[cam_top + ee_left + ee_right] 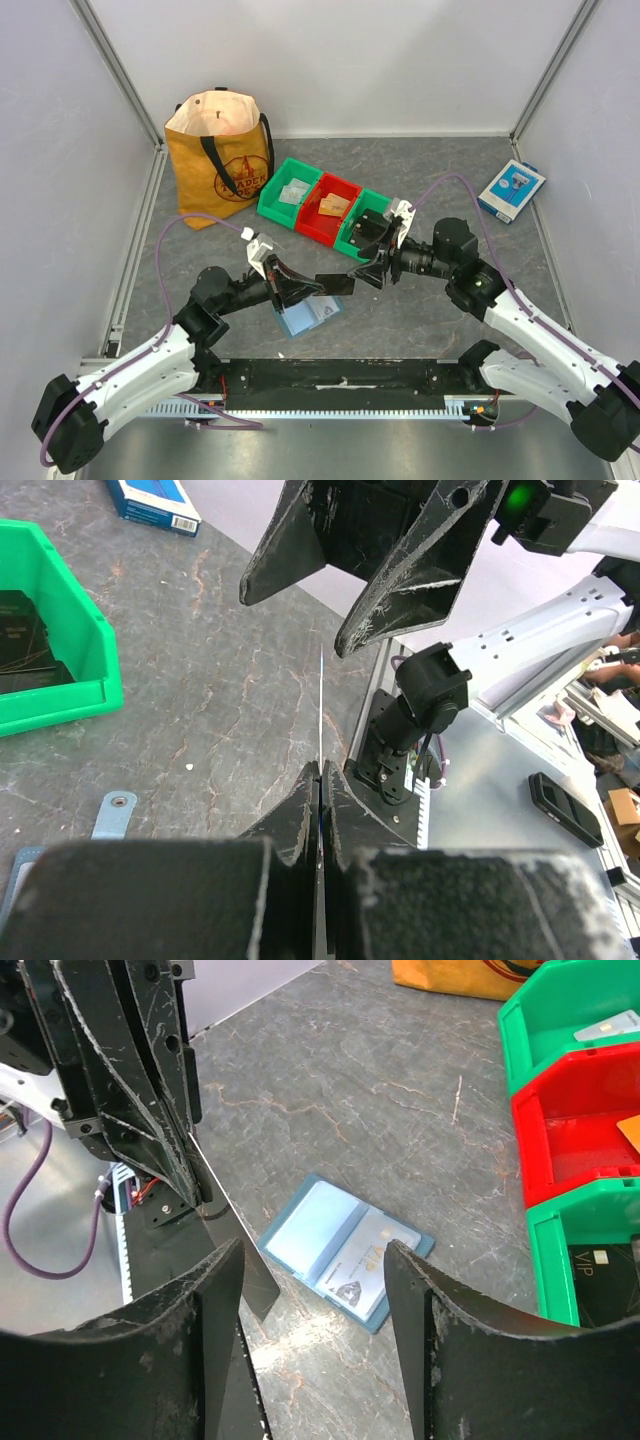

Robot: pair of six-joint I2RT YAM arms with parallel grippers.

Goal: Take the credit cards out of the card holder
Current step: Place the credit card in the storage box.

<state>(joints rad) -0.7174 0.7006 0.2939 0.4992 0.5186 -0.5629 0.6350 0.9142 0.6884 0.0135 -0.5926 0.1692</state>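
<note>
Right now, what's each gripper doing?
Left gripper: closed on a card.
Right gripper: open, holding nothing.

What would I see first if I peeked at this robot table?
Probably the two black robot claws meeting in mid-air: the left gripper pinches a thin dark card, and the open right gripper faces it. Under them a flat dusty-blue wallet lies open on the grey stone-look tabletop. Behind it are a row of green, red and green plastic bins and a mustard-yellow tote bag.
</note>
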